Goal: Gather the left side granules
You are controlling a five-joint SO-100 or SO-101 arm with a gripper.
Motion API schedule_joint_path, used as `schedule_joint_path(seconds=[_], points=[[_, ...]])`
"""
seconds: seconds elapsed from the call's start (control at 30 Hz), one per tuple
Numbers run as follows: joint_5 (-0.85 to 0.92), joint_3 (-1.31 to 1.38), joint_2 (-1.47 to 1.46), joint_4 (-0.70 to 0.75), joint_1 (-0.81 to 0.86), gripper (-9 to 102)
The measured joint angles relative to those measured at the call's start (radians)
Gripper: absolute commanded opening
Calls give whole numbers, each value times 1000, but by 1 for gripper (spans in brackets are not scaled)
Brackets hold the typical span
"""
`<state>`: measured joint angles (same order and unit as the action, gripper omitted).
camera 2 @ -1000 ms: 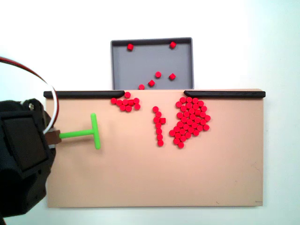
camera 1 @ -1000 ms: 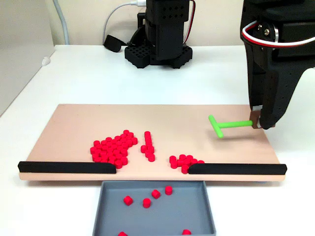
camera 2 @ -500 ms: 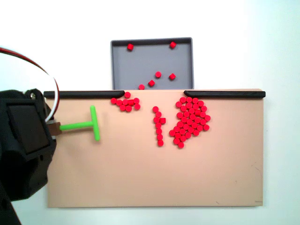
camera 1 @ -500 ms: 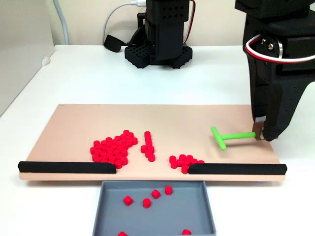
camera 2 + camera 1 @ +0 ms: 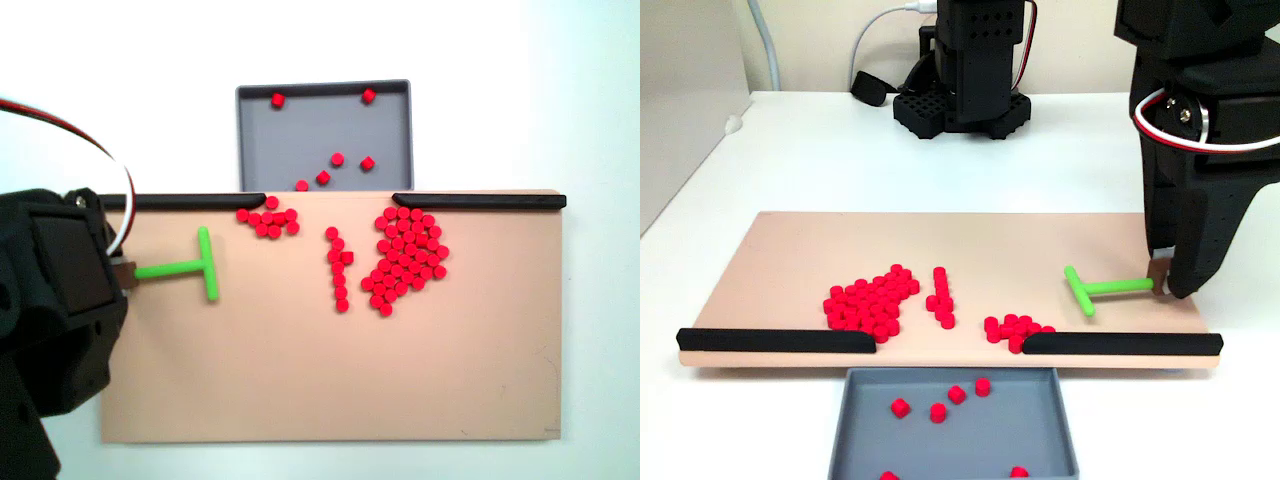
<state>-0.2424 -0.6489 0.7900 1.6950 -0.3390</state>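
Note:
The granules (image 5: 1015, 329) (image 5: 267, 220) are a small cluster of red beads lying against the end of a black rail (image 5: 1120, 343) (image 5: 180, 201). The green T tool (image 5: 1095, 289) (image 5: 188, 267) lies low over the tan board (image 5: 790, 240) (image 5: 300, 380), its crossbar toward the beads and a short gap from them. My gripper (image 5: 1160, 284) (image 5: 127, 275) is shut on the end of the tool's stem, at the board's right edge in one fixed view and its left edge in the other.
A much larger bunch of red beads (image 5: 870, 300) (image 5: 405, 260) and a short line of beads (image 5: 942, 297) (image 5: 338, 270) lie further along. A second black rail (image 5: 775, 340) (image 5: 480, 200) leaves a gap over the grey tray (image 5: 855, 440) (image 5: 300, 130), which holds several beads.
My gripper has carried the T tool nearer the railed edge of the board and slightly toward the small cluster. No bead has moved.

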Motion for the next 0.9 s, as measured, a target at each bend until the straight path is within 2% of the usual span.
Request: schedule_joint_path(seconds=[0.9], points=[[21, 31, -43, -3, 8, 0]])
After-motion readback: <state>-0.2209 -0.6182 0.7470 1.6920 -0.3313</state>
